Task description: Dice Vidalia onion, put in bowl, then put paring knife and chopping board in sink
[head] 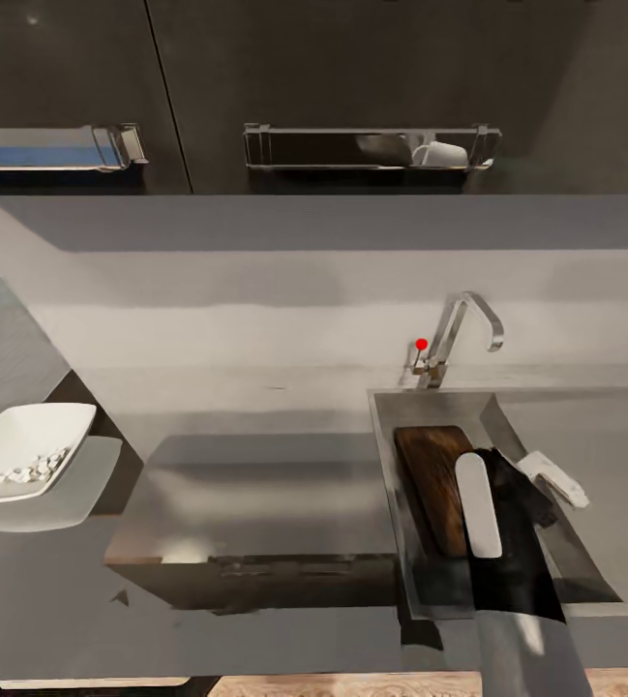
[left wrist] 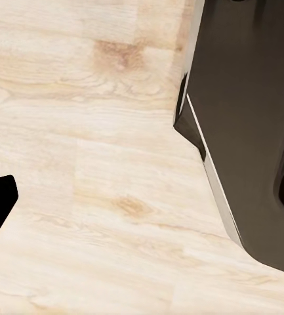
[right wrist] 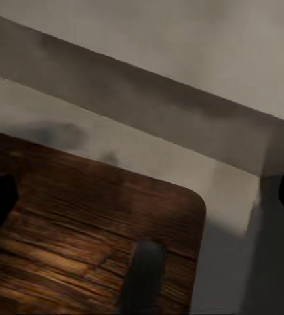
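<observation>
While our right arm reaches over the basin, we note:
Chopping board (head: 433, 480): lying inside the sink (head: 391, 503), leaning toward its left wall.
Right gripper (right wrist: 142, 197): over the board's rounded corner, fingers apart, holding nothing.
Bowl (head: 25, 451): on the countertop (head: 255, 407), well left of the sink, pale diced bits inside.
Left gripper: above wood floor (left wrist: 82, 197) by a dark cabinet (left wrist: 246, 118); we cannot tell its finger state.

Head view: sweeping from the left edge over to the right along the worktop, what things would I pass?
White bowl holding pale diced bits → bare grey countertop → red-knobbed tap → chopping board lying in the sink → the robot's right arm reaching down over the basin.
</observation>
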Controlling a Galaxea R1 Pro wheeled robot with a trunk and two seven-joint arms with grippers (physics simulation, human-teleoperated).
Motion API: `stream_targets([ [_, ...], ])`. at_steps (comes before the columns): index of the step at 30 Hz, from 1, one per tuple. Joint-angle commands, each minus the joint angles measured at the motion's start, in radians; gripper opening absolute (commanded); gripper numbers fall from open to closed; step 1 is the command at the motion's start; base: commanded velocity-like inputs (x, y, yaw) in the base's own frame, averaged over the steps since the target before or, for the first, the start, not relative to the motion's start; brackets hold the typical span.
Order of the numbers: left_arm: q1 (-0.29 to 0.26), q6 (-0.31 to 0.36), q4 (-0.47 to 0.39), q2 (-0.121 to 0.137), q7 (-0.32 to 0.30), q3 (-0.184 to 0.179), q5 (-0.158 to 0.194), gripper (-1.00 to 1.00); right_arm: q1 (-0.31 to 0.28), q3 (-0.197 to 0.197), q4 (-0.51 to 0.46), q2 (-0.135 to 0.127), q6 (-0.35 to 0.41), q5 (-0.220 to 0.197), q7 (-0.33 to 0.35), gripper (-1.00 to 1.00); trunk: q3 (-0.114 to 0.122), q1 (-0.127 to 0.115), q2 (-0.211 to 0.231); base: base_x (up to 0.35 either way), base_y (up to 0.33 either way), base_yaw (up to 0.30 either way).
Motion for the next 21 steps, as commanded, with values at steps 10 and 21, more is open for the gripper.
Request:
stream_targets([
  [10, 0.000, -0.001, -0.003, 0.001, 0.008, -0.008, 0.003, 1.00, 0.000, 0.345, -0.035, 0.001, 0.052, -0.002, 0.084, 1.00, -0.002, 0.000, -0.002, -0.251, 0.000, 0.000],
  [21, 0.000, -0.001, -0.003, 0.001, 0.008, -0.009, 0.003, 1.00, 0.097, 0.632, -0.120, -0.225, -0.079, 0.004, 0.314, 1.00, -0.002, 0.000, -0.002, -0.299, 0.000, 0.000],
])
